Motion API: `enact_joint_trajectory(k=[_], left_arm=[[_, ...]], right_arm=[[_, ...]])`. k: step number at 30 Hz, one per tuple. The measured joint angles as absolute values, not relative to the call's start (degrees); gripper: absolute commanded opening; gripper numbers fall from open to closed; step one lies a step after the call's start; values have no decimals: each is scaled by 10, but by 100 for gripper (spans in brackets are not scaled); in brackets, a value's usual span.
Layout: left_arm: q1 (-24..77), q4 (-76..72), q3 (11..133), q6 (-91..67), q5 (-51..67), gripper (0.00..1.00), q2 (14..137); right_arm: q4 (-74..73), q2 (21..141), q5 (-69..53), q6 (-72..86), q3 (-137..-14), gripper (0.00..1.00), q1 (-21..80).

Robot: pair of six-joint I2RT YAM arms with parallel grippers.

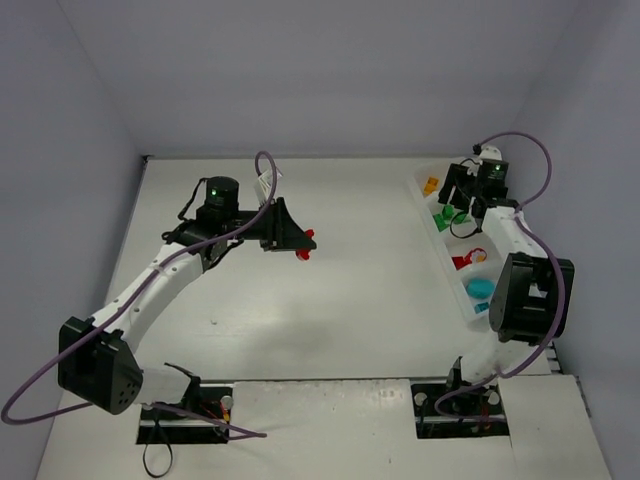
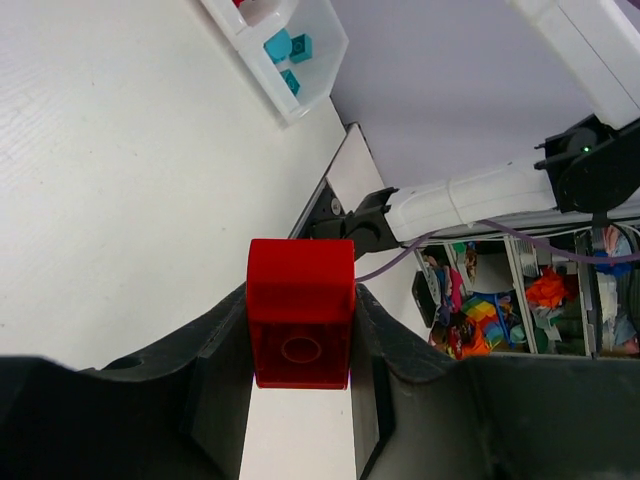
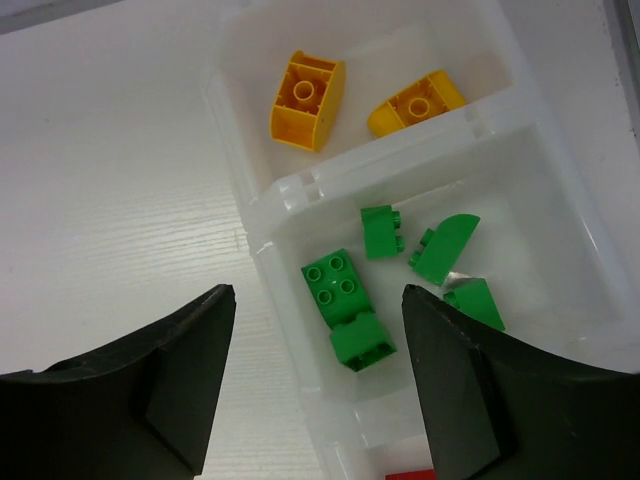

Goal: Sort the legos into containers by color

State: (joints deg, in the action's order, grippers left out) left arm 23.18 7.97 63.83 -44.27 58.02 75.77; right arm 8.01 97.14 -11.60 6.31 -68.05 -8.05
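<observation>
along the 3 o'clock edge of the tabletop (image 1: 330,310) we see the long translucent tray (image 1: 418,184). in the right wrist view its 12 o'clock compartment holds two orange-yellow bricks (image 3: 307,100), and the next one, toward 5 o'clock, holds five green bricks (image 3: 335,280). a sliver of red shows at 6 o'clock, in the compartment after that. in the left wrist view the end compartment, at 12 o'clock, holds three teal bricks (image 2: 280,45).

the right claw (image 3: 315,370) hangs over the green compartment, its jaws wide with nothing between them. near the middle of the tabletop, well apart from the tray, the left claw (image 1: 300,243) is clamped on a red brick (image 2: 300,310) held above the surface. a purple cable (image 1: 265,165) loops over each arm.
</observation>
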Motion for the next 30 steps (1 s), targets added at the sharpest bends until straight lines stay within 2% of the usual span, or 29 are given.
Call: enact_joint_trajectory(k=[8, 17, 24, 30], left_arm=[[232, 91, 640, -437, 534, 4, 765], [232, 57, 637, -512, 383, 4, 764], [232, 13, 621, -593, 288, 4, 757], [240, -3, 621, -634, 251, 4, 757]], right_arm=[[72, 855, -194, 80, -649, 62, -49], [138, 700, -310, 153, -558, 56, 193], [174, 682, -294, 190, -549, 56, 323], [197, 696, -271, 195, -554, 55, 362]])
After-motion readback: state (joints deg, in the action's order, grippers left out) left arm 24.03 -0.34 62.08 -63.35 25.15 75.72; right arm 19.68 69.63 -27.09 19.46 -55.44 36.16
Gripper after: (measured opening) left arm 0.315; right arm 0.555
